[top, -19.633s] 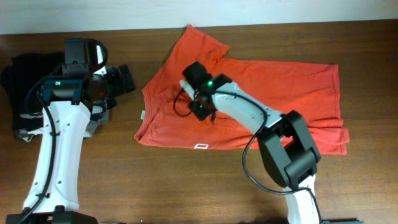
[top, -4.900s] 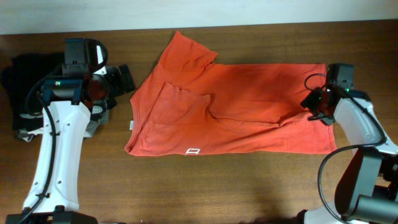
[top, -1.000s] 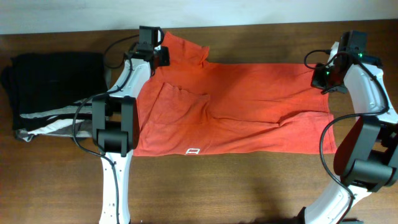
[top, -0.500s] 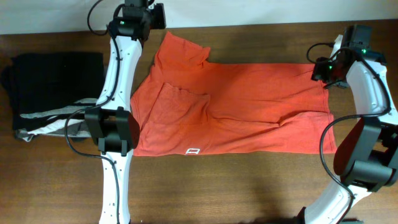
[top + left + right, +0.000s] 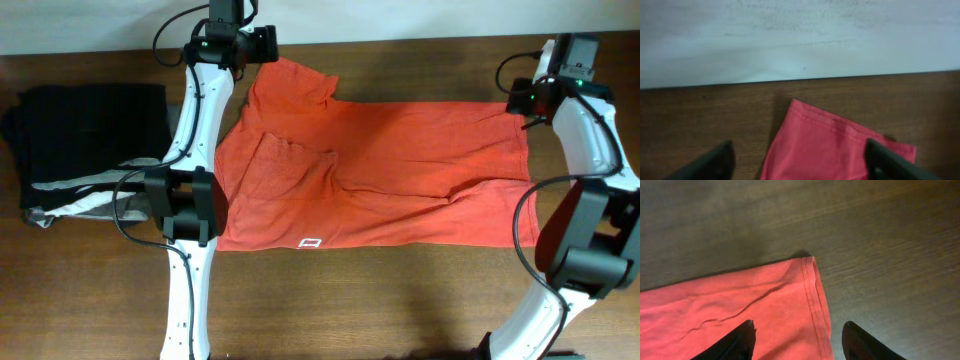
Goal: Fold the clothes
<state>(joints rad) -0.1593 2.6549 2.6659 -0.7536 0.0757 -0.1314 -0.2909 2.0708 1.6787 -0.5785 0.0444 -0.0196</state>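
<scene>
Hovering spread and empty near the table's [image 5: 100, 300] far edge, left gripper [image 5: 799, 161] and right gripper [image 5: 797, 336] should pinch T-shirt [image 5: 380, 170] corners evenly.

T-shirt [image 5: 830, 145] cut off by btm edge, both wrist views; white mark [image 5: 312, 242] too small to read.

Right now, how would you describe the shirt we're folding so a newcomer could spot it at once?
On the brown table, look at the middle. The orange-red T-shirt lies there, with a small white logo at its near edge. Unlike the pile of dark folded clothes at the table's left end, it is bright and only partly folded.
</scene>
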